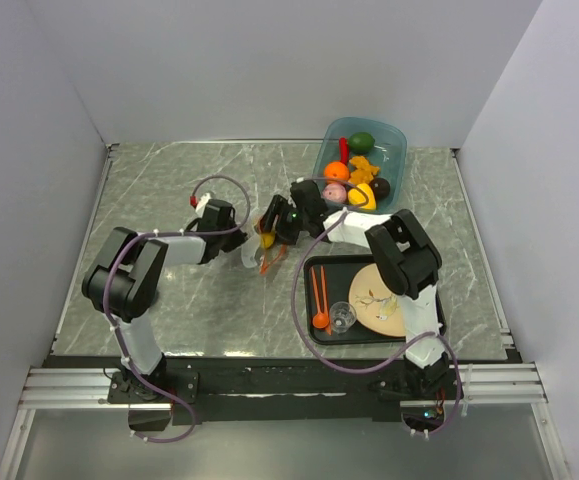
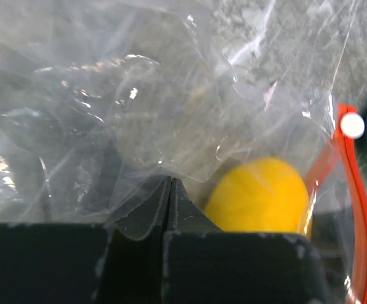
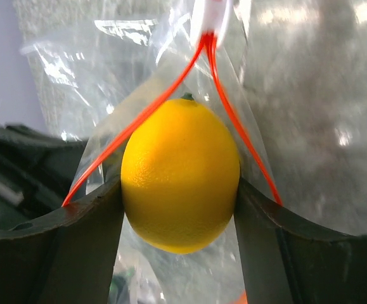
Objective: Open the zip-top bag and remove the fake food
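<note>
The zip-top bag (image 1: 257,258) is clear, with an orange-red zip strip (image 3: 146,113), and hangs between my two grippers at mid-table. My left gripper (image 2: 170,181) is shut, its tips pinching the bag's plastic (image 2: 139,95). A yellow lemon (image 3: 180,174), a piece of the fake food, sits in the bag's parted mouth between the two zip strips. My right gripper (image 3: 180,193) is shut on it, one finger (image 3: 101,218) pressing each side. From the left wrist the lemon (image 2: 259,196) shows through the film beside the strip (image 2: 362,215). More fake food (image 1: 354,178) lies in the blue tub.
The translucent blue tub (image 1: 397,138) stands at the back right, just behind my right gripper (image 1: 277,226). A black tray (image 1: 313,268) at the near right carries a tan plate (image 1: 379,300), an orange spoon (image 1: 320,305) and a clear cup (image 1: 342,317). Walls close in the table on three sides.
</note>
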You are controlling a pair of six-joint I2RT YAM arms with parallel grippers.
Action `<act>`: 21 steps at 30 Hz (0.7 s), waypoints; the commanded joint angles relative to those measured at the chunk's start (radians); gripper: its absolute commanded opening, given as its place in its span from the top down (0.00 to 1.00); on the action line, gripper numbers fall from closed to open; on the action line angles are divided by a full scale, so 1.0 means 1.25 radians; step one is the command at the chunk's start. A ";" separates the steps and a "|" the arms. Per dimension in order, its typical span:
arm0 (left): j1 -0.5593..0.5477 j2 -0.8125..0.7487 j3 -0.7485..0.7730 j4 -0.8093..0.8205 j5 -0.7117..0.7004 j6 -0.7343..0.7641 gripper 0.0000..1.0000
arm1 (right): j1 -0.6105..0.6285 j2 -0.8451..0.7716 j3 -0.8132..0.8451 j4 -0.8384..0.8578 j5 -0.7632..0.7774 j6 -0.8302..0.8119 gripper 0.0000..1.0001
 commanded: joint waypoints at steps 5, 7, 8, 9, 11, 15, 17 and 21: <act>0.035 -0.004 -0.018 -0.037 -0.018 -0.014 0.99 | -0.009 -0.140 -0.057 -0.034 0.031 -0.056 0.75; 0.040 -0.003 -0.017 -0.036 -0.017 -0.009 0.99 | -0.011 -0.155 -0.063 -0.041 0.035 -0.069 0.76; 0.040 0.000 -0.011 -0.044 -0.017 -0.009 0.99 | -0.012 -0.163 -0.075 -0.041 0.036 -0.074 0.76; 0.043 0.001 -0.010 -0.044 -0.016 -0.007 0.99 | -0.012 -0.175 -0.080 -0.042 0.040 -0.080 0.76; 0.046 0.000 -0.006 -0.044 -0.014 -0.003 0.99 | -0.019 -0.189 -0.089 -0.056 0.042 -0.090 0.76; 0.052 -0.004 0.001 -0.049 -0.011 0.004 0.99 | -0.033 -0.233 -0.098 -0.095 0.061 -0.136 0.77; 0.056 -0.005 0.010 -0.051 -0.006 0.013 0.99 | -0.047 -0.245 -0.091 -0.129 0.050 -0.151 0.77; 0.059 -0.001 0.024 -0.056 0.000 0.018 0.99 | -0.077 -0.284 -0.071 -0.177 0.002 -0.195 0.78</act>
